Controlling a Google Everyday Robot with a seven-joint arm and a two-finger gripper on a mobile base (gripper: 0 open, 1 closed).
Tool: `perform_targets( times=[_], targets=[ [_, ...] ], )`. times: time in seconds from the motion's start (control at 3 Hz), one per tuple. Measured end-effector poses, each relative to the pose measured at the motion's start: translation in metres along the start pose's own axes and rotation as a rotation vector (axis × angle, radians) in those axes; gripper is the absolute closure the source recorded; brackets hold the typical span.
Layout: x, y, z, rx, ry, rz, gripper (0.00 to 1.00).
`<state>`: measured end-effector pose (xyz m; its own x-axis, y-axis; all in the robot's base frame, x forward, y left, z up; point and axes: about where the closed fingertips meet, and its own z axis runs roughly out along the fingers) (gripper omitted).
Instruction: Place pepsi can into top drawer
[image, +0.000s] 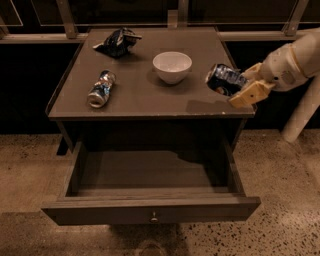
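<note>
- Pepsi can (223, 79): one, dark navy with white markings, held tipped on its side above the right front corner of the table (145, 102), one round end facing left. It is clear of the tabletop and casts a shadow on the surface below it.
- Gripper (239, 86): one, at the right edge of the table, on a white arm that comes in from the right. Its tan fingers (251, 93) are clamped on the pepsi can from the right side.
- Top drawer (150, 210): one, pulled fully out below the tabletop. It has a flat front panel and a single small round knob (154, 217) at the middle of that panel. The pepsi can is higher than the drawer and behind its right rear corner, not inside it.
- Cans in all: two. The second can (101, 88) is paler, silver and light blue, and lies on its side on the left part of the tabletop, well apart from the held one.
- White bowl (172, 66): one, upright near the middle of the tabletop, between the two cans.
- Snack bag (117, 41): one, dark blue foil, crumpled, at the back left of the tabletop.
- Writing: white and blue print shows on both cans and the bag, but no word or logo can be read.
</note>
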<state>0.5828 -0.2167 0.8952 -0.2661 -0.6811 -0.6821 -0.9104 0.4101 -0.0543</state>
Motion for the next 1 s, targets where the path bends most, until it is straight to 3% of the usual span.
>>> perform_targets(
  times=[0.33,0.67,1.0],
  targets=[
    [0.009,0.032,-0.025,0.116,-0.035,0.013,1.00],
    [0.046,0.065,-0.015,0.108,-0.046,0.081,1.00],
    [0.088,0.071,0.007,0.039,-0.051,0.177,1.00]
  ],
)
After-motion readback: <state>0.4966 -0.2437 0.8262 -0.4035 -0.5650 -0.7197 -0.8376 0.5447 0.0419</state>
